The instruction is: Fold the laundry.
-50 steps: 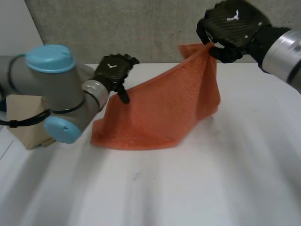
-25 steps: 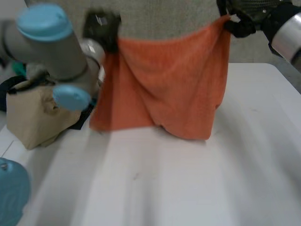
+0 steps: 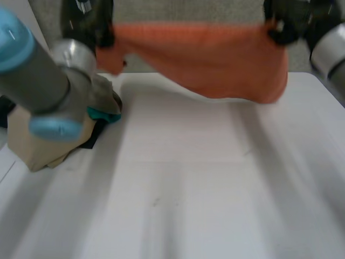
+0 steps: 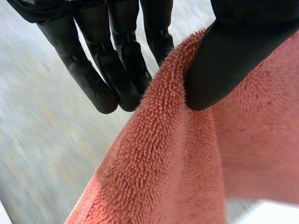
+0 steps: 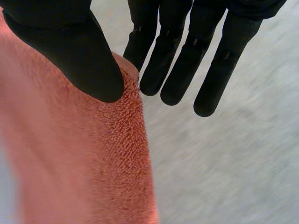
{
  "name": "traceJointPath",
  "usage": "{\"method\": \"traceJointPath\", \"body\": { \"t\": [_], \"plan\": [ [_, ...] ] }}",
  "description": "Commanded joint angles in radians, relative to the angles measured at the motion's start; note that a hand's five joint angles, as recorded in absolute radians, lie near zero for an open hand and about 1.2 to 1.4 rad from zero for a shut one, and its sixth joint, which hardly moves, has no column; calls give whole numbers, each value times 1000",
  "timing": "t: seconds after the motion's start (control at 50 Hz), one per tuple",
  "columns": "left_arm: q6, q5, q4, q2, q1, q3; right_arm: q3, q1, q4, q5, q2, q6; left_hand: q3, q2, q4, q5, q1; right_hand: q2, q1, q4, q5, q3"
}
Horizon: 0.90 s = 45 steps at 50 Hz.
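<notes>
An orange terry towel (image 3: pixel 215 59) hangs stretched between both hands, high above the white table (image 3: pixel 188 189). My left hand (image 3: pixel 89 19) pinches one top corner of the towel (image 4: pixel 187 154) between its thumb (image 4: pixel 233 51) and a finger. At the other top corner, my right hand (image 3: pixel 291 21) pinches the towel (image 5: pixel 93 158) with its thumb (image 5: pixel 79 56) against a finger. The towel's lower edge sags toward the right side, off the table.
A beige fabric bin stands at the table's left edge, with a teal cloth (image 3: pixel 105 114) and something dark beside it. A grey wall stands behind the table.
Both hands have risen and spread apart, lifting the towel off the table and stretching its top edge. The left hand has taken hold of its corner.
</notes>
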Motion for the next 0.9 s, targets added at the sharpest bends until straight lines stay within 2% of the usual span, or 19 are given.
{"method": "traceJointPath", "body": {
  "t": [0.02, 0.06, 0.14, 0.28, 0.38, 0.56, 0.68, 0.76, 0.9],
  "plan": [
    [15, 54, 1, -70, 5, -224, 420, -22, -91, -182, 3, -31, -70, -74, -73, -37, -60, 226, 268, 201, 227, 207],
    [36, 54, -36, -102, 6, -235, 488, -19, -147, -196, 49, -66, -158, -161, -161, -125, -147, 226, 268, 201, 227, 207],
    [82, 44, -99, -154, 38, -232, 523, -18, -190, -171, 109, -137, -173, -177, -176, -140, -163, 226, 268, 201, 227, 207],
    [147, 39, -162, -194, 72, -227, 519, -19, -156, -158, 127, -179, -326, -329, -329, -293, -315, 226, 268, 201, 227, 207],
    [196, 31, -150, -181, 95, -258, 516, -32, -129, -156, 126, -183, -549, -552, -551, -515, -538, 226, 268, 201, 227, 207],
    [248, 88, -120, -171, 103, -310, 516, -22, -107, -159, 126, -162, -523, -526, -526, -489, -512, 226, 268, 201, 227, 207],
    [230, 94, -159, -147, 80, -319, 506, 7, -105, -148, 129, -172, -678, -681, -681, -644, -667, 226, 268, 201, 227, 207],
    [186, 87, -192, -109, 97, -331, 502, 4, -104, -139, 132, -179, -807, -810, -810, -774, -796, 226, 268, 201, 227, 207],
    [83, 128, -286, -93, 111, -324, 491, -9, -104, -138, 136, -177, -763, -767, -766, -730, -753, 226, 268, 201, 227, 207]
  ]
}}
